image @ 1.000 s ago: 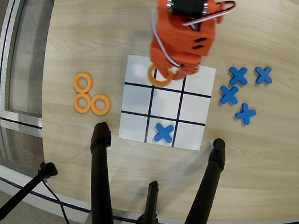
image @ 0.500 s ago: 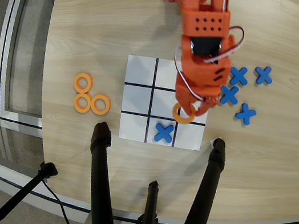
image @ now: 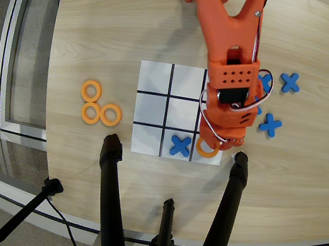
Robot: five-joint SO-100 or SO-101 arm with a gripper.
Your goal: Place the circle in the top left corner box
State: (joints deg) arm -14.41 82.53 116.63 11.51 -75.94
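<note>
One circle lies under the gripper.

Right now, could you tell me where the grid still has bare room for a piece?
Left column cells and the centre cell are bare. It is crowded bottom right: a blue cross beside the ring under the gripper. The arm hides the right column.

— Where was the circle?

— Flat in the grid's lower right corner cell as the overhead view showed it, an orange ring partly hidden under the arm.

— And the top left corner box?

— A white square cell, black lines on two sides, paper edge on the other two. It lay diagonally across the grid from the ring.
</note>
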